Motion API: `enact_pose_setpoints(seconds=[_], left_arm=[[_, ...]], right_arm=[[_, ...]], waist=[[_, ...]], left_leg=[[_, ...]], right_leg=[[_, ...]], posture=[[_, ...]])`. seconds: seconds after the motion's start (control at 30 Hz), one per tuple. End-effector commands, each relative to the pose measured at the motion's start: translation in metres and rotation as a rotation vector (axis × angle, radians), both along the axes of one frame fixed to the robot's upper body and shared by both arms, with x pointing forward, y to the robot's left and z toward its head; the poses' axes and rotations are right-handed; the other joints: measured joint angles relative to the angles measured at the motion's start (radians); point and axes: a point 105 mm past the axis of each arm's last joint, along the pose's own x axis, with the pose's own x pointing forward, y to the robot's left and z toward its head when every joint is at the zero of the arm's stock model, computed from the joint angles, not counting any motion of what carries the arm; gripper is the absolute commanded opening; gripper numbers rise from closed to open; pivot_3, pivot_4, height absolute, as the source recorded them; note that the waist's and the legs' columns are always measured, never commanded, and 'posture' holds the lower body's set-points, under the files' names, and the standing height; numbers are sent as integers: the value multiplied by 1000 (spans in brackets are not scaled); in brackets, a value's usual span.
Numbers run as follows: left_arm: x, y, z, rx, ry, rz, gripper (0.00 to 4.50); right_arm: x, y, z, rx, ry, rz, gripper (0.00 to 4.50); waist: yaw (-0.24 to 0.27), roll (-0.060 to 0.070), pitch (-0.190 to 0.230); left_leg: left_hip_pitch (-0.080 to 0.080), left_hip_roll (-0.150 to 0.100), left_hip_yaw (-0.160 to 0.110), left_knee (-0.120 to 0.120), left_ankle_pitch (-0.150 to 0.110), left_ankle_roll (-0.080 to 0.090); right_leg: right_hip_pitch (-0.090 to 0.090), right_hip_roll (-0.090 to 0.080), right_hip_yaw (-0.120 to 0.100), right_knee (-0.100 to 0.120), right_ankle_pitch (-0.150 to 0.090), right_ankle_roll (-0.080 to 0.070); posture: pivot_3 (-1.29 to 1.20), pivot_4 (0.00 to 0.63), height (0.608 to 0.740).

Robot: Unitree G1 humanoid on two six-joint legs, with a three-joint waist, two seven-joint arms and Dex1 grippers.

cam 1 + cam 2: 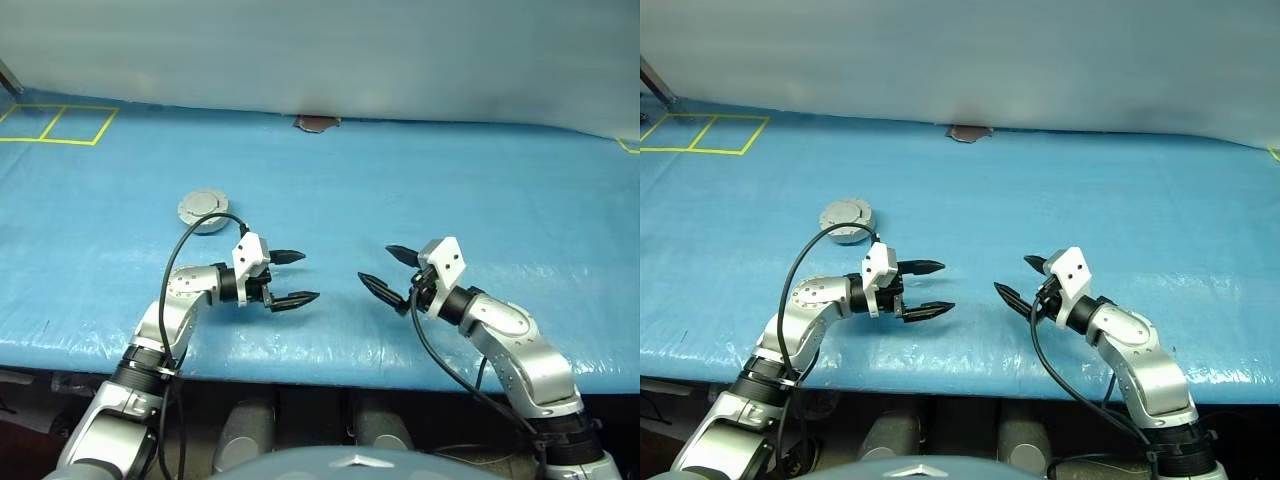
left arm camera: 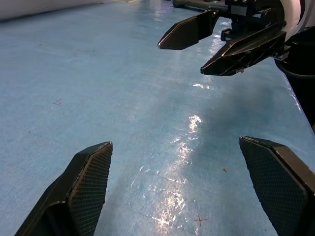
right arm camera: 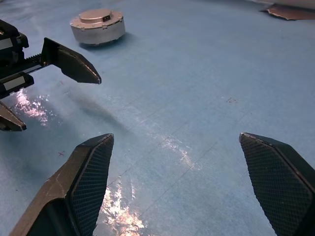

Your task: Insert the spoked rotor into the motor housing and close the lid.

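The motor housing is a round silver-grey drum standing on the blue table left of centre. The lid lies flat on top of it, plain pale face up. The spoked rotor is hidden. My left gripper hovers open and empty near the table's front, pointing toward the right arm, nearer to me than the housing. My right gripper faces it across a small gap, also open with nothing between its fingers. The left wrist view shows the right gripper past my own open fingers.
A blue tarp covers the table. A small brown scrap lies at the far edge against the pale backdrop. Yellow tape squares mark the far left corner. The table's front edge runs just below both hands.
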Motion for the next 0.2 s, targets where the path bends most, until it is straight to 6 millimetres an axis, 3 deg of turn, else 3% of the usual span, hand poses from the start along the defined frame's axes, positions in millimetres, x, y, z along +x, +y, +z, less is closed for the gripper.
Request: enact_pose_setpoints(seconds=[0.03, 0.2], left_arm=[[5, 1, 16, -20, -68, 0, 4500], [9, 3, 19, -43, -74, 32, 4500]], right_arm=[[1, 3, 11, 26, -46, 13, 4309], [4, 2, 8, 27, -44, 6, 4309]], waist=[[0, 0, 0], [0, 0, 0]], left_leg=[[0, 0, 0, 0, 0, 0], [0, 0, 0, 0, 0, 0]], right_leg=[[0, 0, 0, 0, 0, 0], [0, 0, 0, 0, 0, 0]], posture=[[0, 150, 740], [0, 150, 740]])
